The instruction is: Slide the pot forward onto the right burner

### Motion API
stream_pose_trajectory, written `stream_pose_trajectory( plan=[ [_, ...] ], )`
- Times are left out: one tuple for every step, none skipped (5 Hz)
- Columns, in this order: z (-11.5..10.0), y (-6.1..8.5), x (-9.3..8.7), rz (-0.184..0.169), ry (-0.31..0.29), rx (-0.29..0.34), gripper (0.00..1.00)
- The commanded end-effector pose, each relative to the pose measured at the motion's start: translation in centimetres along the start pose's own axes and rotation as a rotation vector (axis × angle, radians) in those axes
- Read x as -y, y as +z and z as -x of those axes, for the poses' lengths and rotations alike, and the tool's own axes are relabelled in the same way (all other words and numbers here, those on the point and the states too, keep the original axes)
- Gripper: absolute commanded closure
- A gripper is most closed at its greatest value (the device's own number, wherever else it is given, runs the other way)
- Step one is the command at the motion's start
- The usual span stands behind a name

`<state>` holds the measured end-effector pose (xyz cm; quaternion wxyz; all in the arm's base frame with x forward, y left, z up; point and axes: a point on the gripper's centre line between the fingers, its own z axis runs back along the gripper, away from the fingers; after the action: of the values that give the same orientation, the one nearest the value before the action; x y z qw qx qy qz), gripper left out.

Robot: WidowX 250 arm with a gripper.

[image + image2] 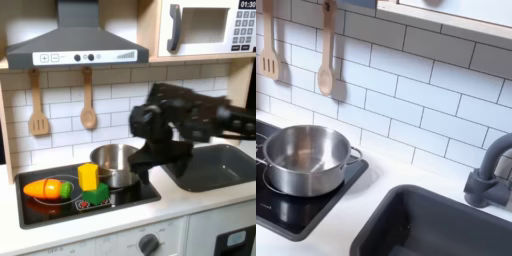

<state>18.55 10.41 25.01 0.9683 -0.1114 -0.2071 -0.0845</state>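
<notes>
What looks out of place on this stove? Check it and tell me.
Nothing is spilled or damaged. One oddity: a toy carrot and two toy blocks lie loose on the cooktop, at the first exterior view's left, instead of in a container. The pot stands upright and empty in the second exterior view.

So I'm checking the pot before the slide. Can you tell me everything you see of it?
The pot is small, round and straight-sided, of shiny silver metal, with a rolled rim and a side handle on the second exterior view's right. It stands upright and looks empty, on the glossy black cooktop near the tiled wall. In the first exterior view the pincer is right beside the pot; whether they touch is unclear.
</notes>
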Motion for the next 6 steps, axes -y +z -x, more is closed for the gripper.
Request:
stream_pose_trajectory(
  plan=[
    [1.52, 1.02, 0.02, -0.143, 0.031, -0.085, 0.00],
    [1.57, 1.12, 0.08, -0.153, 0.036, -0.088, 0.00],
    [1.58, 1.13, 0.06, -0.154, 0.037, -0.088, 0.00],
    [1.57, 1.12, 0.08, -0.153, 0.036, -0.088, 0.00],
    [1.57, 1.12, 0.08, -0.153, 0.036, -0.088, 0.00],
    [1.57, 1.12, 0.08, -0.153, 0.036, -0.088, 0.00]
  ],
)
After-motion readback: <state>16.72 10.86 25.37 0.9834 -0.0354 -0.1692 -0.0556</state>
